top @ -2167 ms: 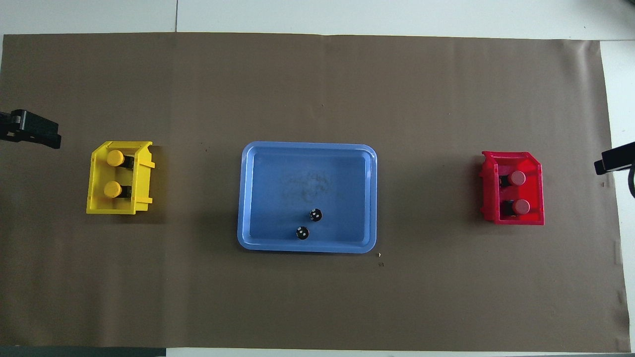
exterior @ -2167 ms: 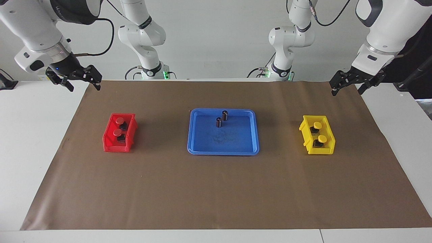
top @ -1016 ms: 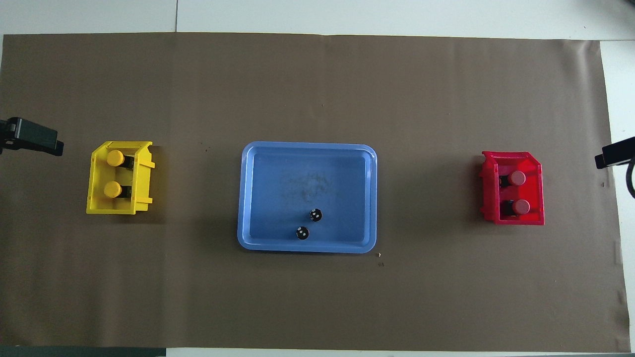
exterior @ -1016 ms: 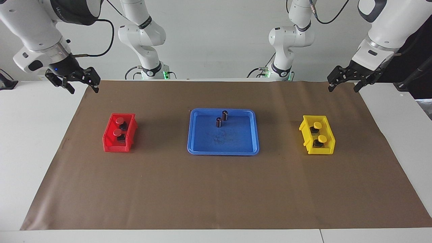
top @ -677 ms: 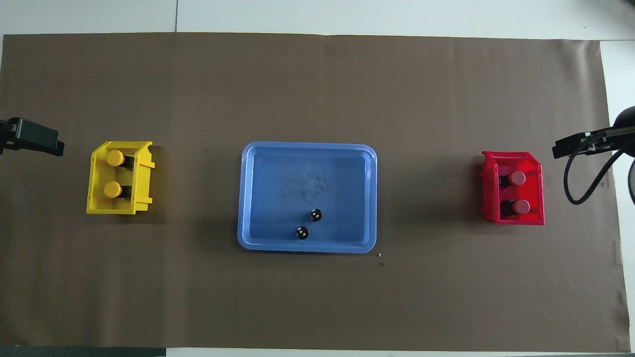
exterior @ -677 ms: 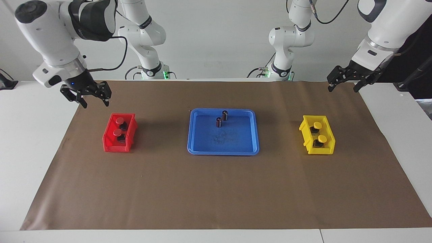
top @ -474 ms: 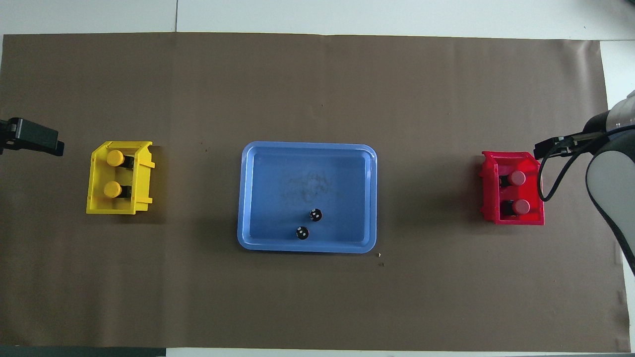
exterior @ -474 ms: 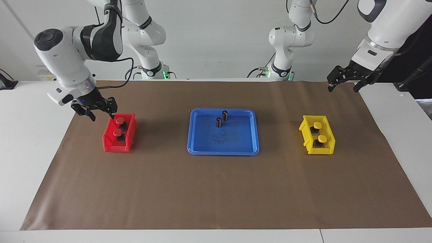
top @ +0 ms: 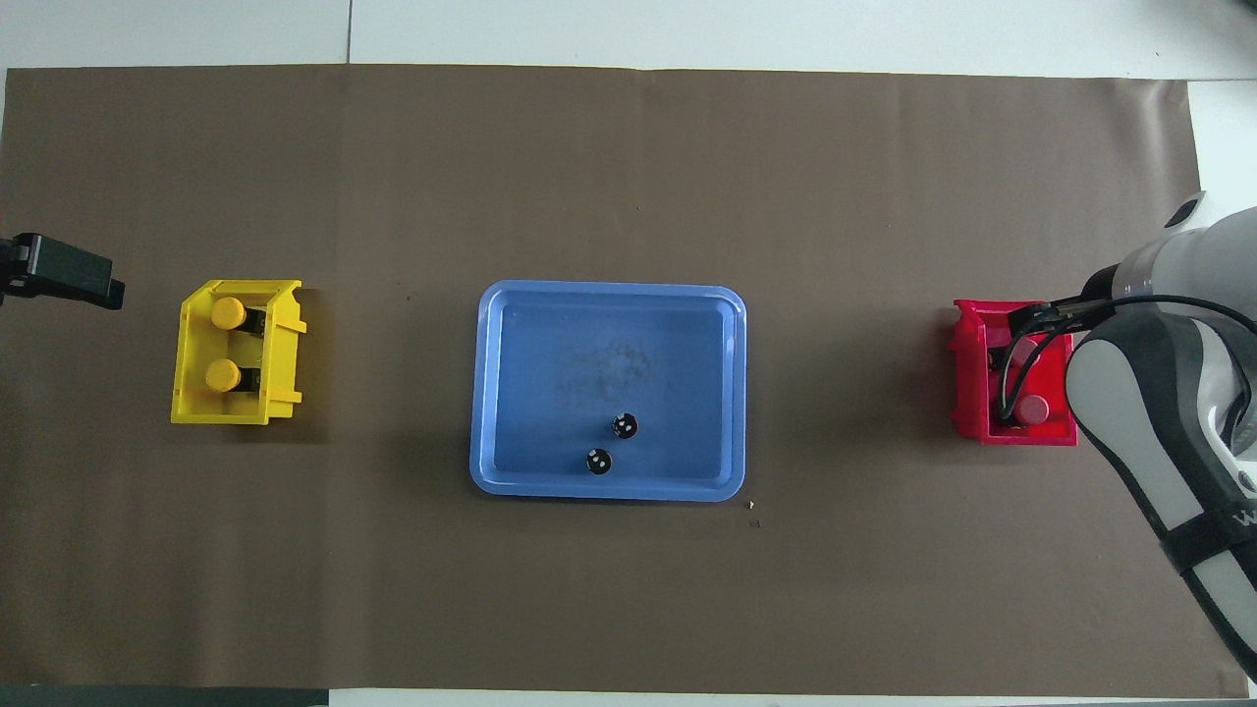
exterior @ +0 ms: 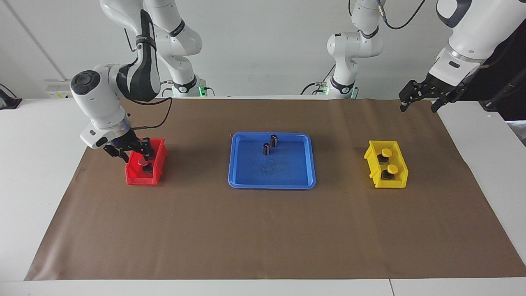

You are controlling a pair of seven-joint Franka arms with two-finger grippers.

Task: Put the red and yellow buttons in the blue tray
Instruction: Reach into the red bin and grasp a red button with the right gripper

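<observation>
On white table point(exterior: 41, 172), brown paper point(exterior: 263, 230)

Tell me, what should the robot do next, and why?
Probably lower the right gripper a little onto a red button and grip it: it hangs over the red bin, and the blue tray holds only two dark cylinders. The left gripper waits, open, over the left arm's end of the table.

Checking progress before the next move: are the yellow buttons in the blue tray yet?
Not yet: both yellow buttons sit in the yellow bin, not the blue tray.
</observation>
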